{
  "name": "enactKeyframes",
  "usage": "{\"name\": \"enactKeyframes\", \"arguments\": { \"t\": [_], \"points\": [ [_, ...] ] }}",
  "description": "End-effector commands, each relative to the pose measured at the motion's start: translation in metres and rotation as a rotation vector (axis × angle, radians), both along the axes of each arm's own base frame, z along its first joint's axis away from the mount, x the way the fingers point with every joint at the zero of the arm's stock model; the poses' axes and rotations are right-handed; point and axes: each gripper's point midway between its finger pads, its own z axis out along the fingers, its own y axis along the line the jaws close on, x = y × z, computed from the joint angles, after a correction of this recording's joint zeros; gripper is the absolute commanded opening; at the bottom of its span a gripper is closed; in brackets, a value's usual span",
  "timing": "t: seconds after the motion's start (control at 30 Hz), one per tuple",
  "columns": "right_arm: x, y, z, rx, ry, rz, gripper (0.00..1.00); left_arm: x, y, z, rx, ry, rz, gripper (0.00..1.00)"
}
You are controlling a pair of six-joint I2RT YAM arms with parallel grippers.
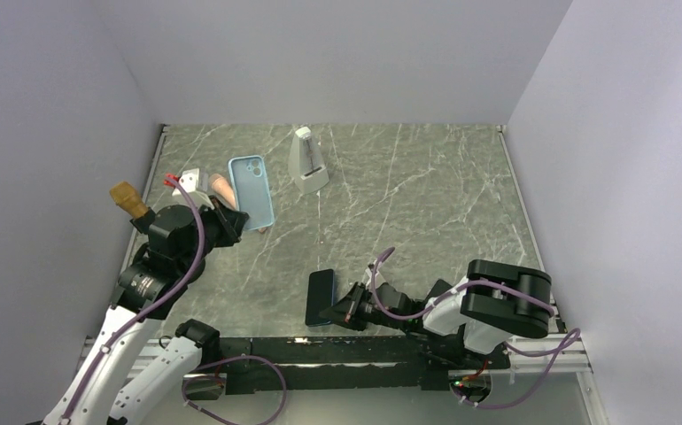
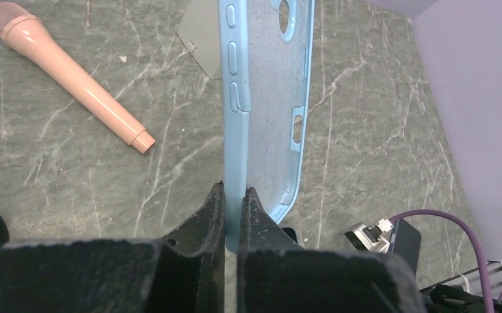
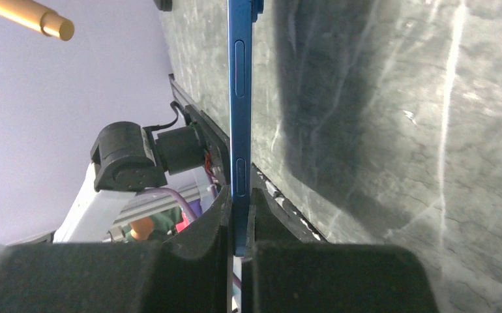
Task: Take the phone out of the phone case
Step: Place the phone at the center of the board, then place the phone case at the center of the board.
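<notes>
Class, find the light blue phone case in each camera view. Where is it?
Top external: light blue case left of centre, held by the left gripper.
Left wrist: up the centre, edge-on.
Right wrist: absent; the phone shows instead.
Shared landmark: the marbled table.

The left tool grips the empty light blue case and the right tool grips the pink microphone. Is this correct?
Not quite. The right tool grips the dark blue phone, as the right wrist view shows; the pink microphone lies on the table. The left tool does grip the empty case.
</notes>
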Motion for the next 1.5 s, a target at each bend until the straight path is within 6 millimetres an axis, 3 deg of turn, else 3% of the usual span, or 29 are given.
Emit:
{"name": "enactKeyframes", "arguments": {
  "t": [0.0,0.13,0.4,0.47,0.63,0.77,0.83,0.93,1.17,1.27,1.33,1.4,1.47],
  "points": [
    [0.006,0.017,0.039,0.162,0.008,-0.049,0.0,-0.005,-0.002,0.013,-0.044,-0.039,-0.015,0.0],
    [0.002,0.012,0.029,0.156,0.058,-0.066,0.0,-0.008,-0.001,0.015,-0.045,-0.042,-0.014,0.0],
    [-0.002,0.01,0.019,0.108,0.1,-0.061,0.27,-0.011,-0.001,0.009,-0.055,-0.028,-0.014,0.0],
    [-0.002,0.006,0.021,0.088,0.093,-0.074,0.38,-0.012,0.0,0.008,-0.05,-0.026,-0.01,0.0],
    [0.0,-0.004,0.024,-0.002,0.074,-0.094,0.78,-0.012,0.0,0.005,-0.048,-0.023,-0.013,0.0],
    [0.0,-0.021,0.026,-0.071,0.065,-0.111,0.99,-0.012,-0.005,0.007,-0.049,-0.022,-0.039,0.0],
    [0.001,-0.033,0.03,-0.083,0.039,-0.128,1.0,-0.012,-0.007,0.007,-0.051,-0.023,-0.053,0.0],
    [0.006,-0.044,0.053,-0.122,-0.06,-0.129,1.0,-0.011,-0.014,0.005,-0.061,-0.019,-0.085,0.0],
    [0.012,-0.032,0.101,-0.125,-0.334,-0.02,0.98,-0.009,-0.039,-0.002,-0.125,-0.01,-0.193,0.0],
    [0.015,-0.023,0.139,-0.098,-0.561,0.055,0.88,-0.012,-0.057,0.005,-0.187,-0.04,-0.286,0.0],
    [0.02,-0.024,0.15,-0.094,-0.641,0.071,0.86,-0.016,-0.071,0.008,-0.253,-0.066,-0.363,0.0],
    [0.021,-0.024,0.17,0.051,-0.672,0.118,0.79,-0.022,-0.084,0.008,-0.338,-0.08,-0.431,0.0],
    [0.032,-0.036,0.185,0.188,-0.67,0.12,0.68,-0.026,-0.092,0.005,-0.389,-0.079,-0.478,0.0]
  ]
}}
